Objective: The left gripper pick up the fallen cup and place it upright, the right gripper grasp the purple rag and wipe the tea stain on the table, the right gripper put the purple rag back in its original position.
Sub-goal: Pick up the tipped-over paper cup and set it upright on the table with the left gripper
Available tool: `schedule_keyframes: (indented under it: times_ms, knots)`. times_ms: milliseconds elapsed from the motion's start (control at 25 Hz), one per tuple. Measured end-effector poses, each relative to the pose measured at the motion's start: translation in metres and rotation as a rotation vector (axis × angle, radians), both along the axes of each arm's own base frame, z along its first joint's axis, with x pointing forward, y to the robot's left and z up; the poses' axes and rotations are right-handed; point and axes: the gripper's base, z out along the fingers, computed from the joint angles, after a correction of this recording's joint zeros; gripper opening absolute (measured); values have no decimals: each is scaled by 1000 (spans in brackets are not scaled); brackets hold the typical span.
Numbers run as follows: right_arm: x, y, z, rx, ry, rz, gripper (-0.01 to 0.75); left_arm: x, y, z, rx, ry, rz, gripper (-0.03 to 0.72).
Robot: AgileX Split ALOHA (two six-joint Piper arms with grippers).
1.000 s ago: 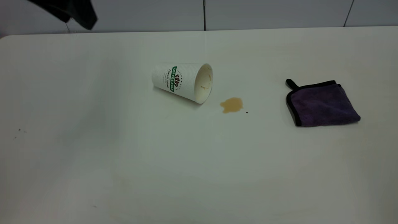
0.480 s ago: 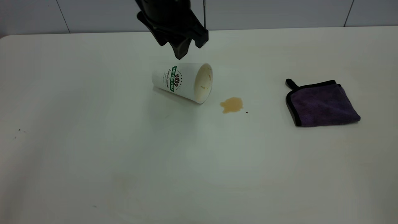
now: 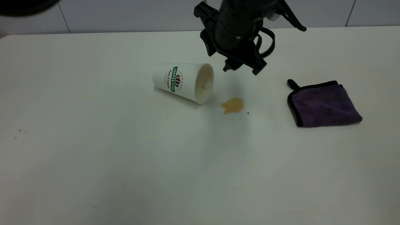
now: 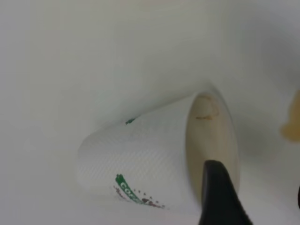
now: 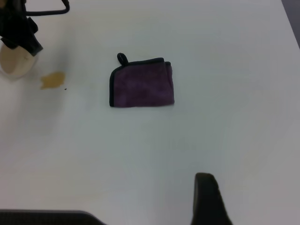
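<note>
Our left end effector [image 3: 242, 69] hangs above the white surface [image 3: 125, 156], just past the open mouth of the cup [image 3: 184, 82] and behind the tea stain [image 3: 232, 105]. We see its two black fingers [image 3: 232, 66] pointing down with a clear gap between them, and nothing is held. From the left wrist view, one dark fingertip [image 4: 218, 197] shows in front of the cup's rim, with the cup [image 4: 154, 159] large in that picture.

We find the cup lying on its side, its base toward the left of the exterior view and its stained beige mouth facing the stain. Its green band and bean logo face up and forward. We see the tea stain as a small light-brown blotch just beside the cup's mouth, not touching it, with a tiny black speck [image 3: 248, 112] near its right edge.

We see the purple rag [image 3: 323, 104] folded flat well to the right of the stain, black-edged, with a small loop at its back left corner.

Of the right end effector [image 5: 211, 199] we catch only one dark finger in its own wrist view, high over the surface and well apart from the rag [image 5: 142, 87]; we cannot tell how far it is open.
</note>
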Motion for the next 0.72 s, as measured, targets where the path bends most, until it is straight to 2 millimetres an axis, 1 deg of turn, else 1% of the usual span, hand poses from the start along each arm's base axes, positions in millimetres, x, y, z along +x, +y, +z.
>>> schedule_keyframes:
  times_ms: [120,360,720]
  knots:
    - [0,0,0,0,0,0,499,5,-2,-11,30,-46,38,443]
    - [0,0,0,0,0,0,499,10,4,-21,101,-114,83,443]
    - [0,0,0,0,-1,0,499,15,12,-44,149,-134,106,443]
